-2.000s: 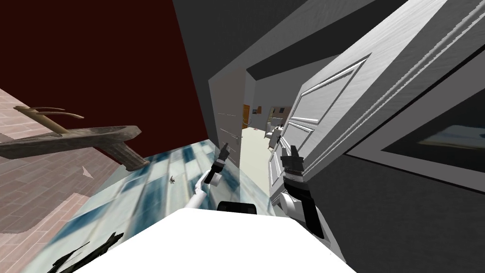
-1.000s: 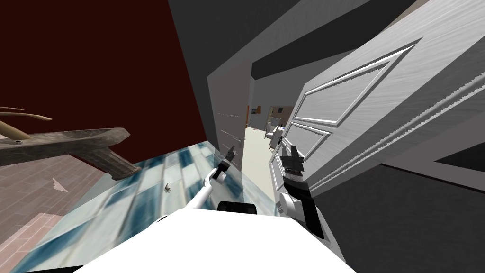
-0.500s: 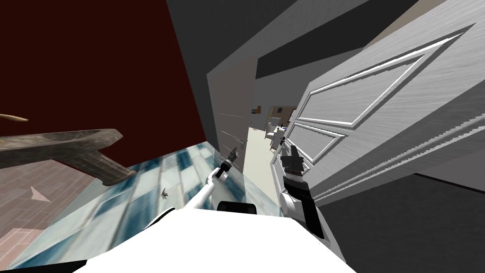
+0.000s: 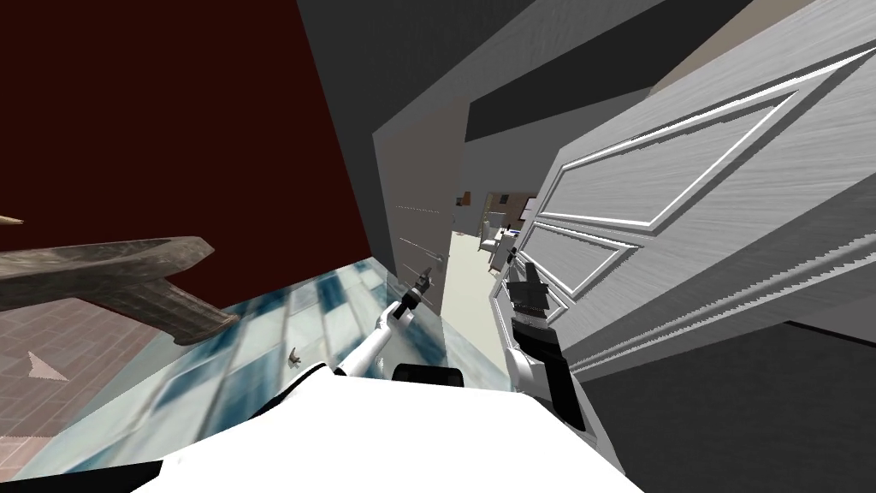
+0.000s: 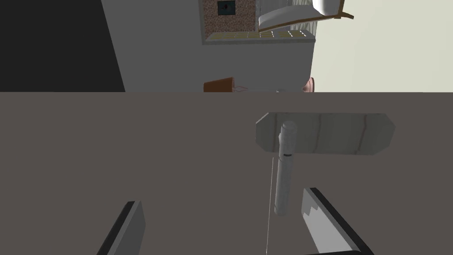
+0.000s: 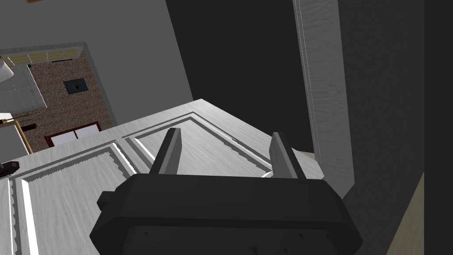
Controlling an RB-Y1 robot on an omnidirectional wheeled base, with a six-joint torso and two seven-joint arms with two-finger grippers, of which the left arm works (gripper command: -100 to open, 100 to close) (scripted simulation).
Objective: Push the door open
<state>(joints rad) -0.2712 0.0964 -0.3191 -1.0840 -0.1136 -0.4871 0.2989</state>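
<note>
Far to my left, the weathered brown wooden beam sits nearer the edge of the head view than two seconds ago, and the small dark speck on the blue-and-white tiled floor lies closer to me; that is my own move, not theirs. My left pincer has reached further out and now hovers just before the plain grey-brown door leaf. Its blades are spread wide, with the pale grey lever handle between them, nearer one blade and untouched. The strip of cream floor seen through the gap between the two leaves is no broader than before. My right pincer has kept its place at the near edge of the white panelled door leaf, blades parted and gripping nothing. That leaf stands swung open on my right and looms larger than earlier.
</note>
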